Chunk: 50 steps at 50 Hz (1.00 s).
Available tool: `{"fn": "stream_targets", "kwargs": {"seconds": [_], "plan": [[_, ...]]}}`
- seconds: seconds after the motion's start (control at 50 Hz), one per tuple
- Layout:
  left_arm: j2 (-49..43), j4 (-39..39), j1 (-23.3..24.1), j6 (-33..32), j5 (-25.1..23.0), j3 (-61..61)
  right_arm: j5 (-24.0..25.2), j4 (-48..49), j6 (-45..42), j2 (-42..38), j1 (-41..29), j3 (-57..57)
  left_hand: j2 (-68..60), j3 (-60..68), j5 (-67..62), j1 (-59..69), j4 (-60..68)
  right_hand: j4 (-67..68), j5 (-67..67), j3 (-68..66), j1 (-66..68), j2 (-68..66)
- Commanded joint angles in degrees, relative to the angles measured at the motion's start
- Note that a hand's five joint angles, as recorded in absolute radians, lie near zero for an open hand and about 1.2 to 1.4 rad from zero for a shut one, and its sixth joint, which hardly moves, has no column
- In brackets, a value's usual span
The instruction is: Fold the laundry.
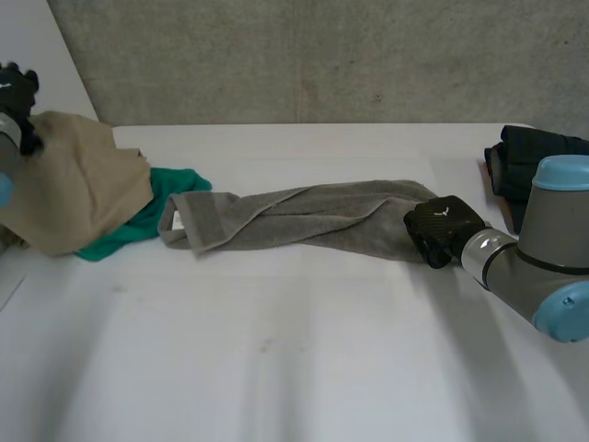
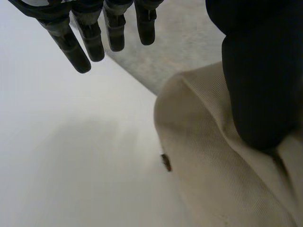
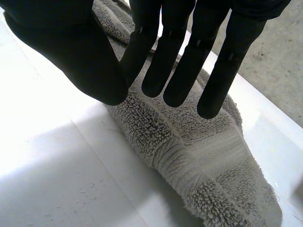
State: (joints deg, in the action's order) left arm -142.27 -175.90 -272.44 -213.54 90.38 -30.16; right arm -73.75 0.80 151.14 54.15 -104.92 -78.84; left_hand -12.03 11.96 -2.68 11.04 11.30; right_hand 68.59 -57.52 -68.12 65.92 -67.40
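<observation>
A grey towel (image 1: 294, 216) lies bunched lengthwise across the middle of the white table (image 1: 294, 359). My right hand (image 1: 442, 230) is at its right end. In the right wrist view that hand (image 3: 184, 61) holds its fingers straight just above the towel's end (image 3: 199, 142), with nothing pinched. My left hand (image 1: 17, 87) is raised at the far left, over a tan cloth (image 1: 78, 180). In the left wrist view its fingers (image 2: 90, 33) are straight and spread, and the thumb rests against the tan cloth (image 2: 213, 165).
A green cloth (image 1: 156, 203) pokes out from under the tan one, beside the towel's left end. A dark garment (image 1: 525, 161) sits at the back right, behind my right arm. A grey wall runs along the table's far edge.
</observation>
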Motion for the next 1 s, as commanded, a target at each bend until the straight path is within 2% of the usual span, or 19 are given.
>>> {"fn": "stream_targets", "kwargs": {"seconds": [0.02,0.08,0.14,0.22,0.24,0.28,0.32,0.4,0.54,0.66,0.8,0.9,1.0], "plan": [[7.6,1.17,4.18,3.03,-1.61,-7.53,0.18,-1.23,0.21,1.39,-0.02,0.09,2.03,-1.96,2.68,-1.04,-1.3,11.41,-12.48,-11.88,14.08,-12.6],[10.86,2.4,6.56,4.62,-3.71,-11.23,0.18,-1.59,0.73,2.53,0.24,0.18,2.03,-1.96,2.68,-1.04,-1.3,11.41,-12.48,-11.88,14.08,-12.6],[14.12,4.07,10.6,5.68,-8.02,-17.03,0.18,-1.76,2.14,4.03,0.86,0.27,2.03,-1.96,2.68,-1.04,-1.3,11.41,-12.48,-11.88,14.08,-12.6],[15.7,4.95,16.23,4.98,-11.63,-23.88,0.1,-1.94,4.34,5.0,1.47,0.62,2.03,-1.96,2.68,-1.04,-1.3,-10.76,9.69,10.29,-8.09,9.57],[15.44,4.95,18.15,4.28,-11.98,-25.9,0.1,-2.11,5.21,5.08,1.74,0.97,-0.67,0.74,-0.01,1.66,1.39,-22.64,21.57,22.17,-19.96,21.45],[15.0,4.78,20.01,3.4,-11.72,-27.4,0.18,-2.55,5.92,5.17,1.83,1.5,-7.9,7.97,-7.25,8.89,8.63,-31.3,30.23,30.83,-28.63,30.12],[13.43,4.95,22.29,1.73,-10.76,-28.72,0.53,-3.78,6.71,4.91,1.91,2.11,-16.31,16.37,-15.65,17.29,17.03,-32.34,31.28,31.88,-29.67,31.16],[9.83,4.78,25.28,-0.38,-7.34,-29.78,1.06,-5.71,6.8,4.56,1.83,2.47,-24.24,24.31,-23.59,25.23,24.97,-33.52,32.45,33.06,-30.85,32.34],[4.99,3.38,26.96,-1.44,-0.48,-28.56,1.15,-6.51,5.14,3.24,1.39,2.47,-15.86,15.93,-15.2,16.85,16.58,-33.36,32.29,32.89,-30.68,32.17],[0.95,-0.05,26.61,-2.58,1.2,-25.4,1.06,-6.51,3.2,2.54,0.86,2.29,-14.33,14.4,-13.67,15.32,15.05,-33.02,31.95,32.56,-30.35,31.84],[-2.93,-0.23,25.91,-4.25,2.52,-20.91,1.06,-6.51,3.02,2.71,0.69,2.03,-15.34,15.41,-14.68,16.33,16.06,-32.35,31.28,31.88,-29.67,31.16],[-4.25,-0.76,26.26,-5.83,3.48,-18.36,1.15,-6.51,2.76,2.71,0.42,1.76,-26.24,26.31,-25.59,27.23,26.97,-32.01,30.94,31.54,-29.34,30.83],[-4.16,-2.16,26.17,-7.41,3.75,-17.04,1.15,-6.51,2.76,2.71,0.42,1.76,-51.29,51.36,-50.63,52.28,52.01,-31.84,30.77,31.37,-29.17,30.66]]}}
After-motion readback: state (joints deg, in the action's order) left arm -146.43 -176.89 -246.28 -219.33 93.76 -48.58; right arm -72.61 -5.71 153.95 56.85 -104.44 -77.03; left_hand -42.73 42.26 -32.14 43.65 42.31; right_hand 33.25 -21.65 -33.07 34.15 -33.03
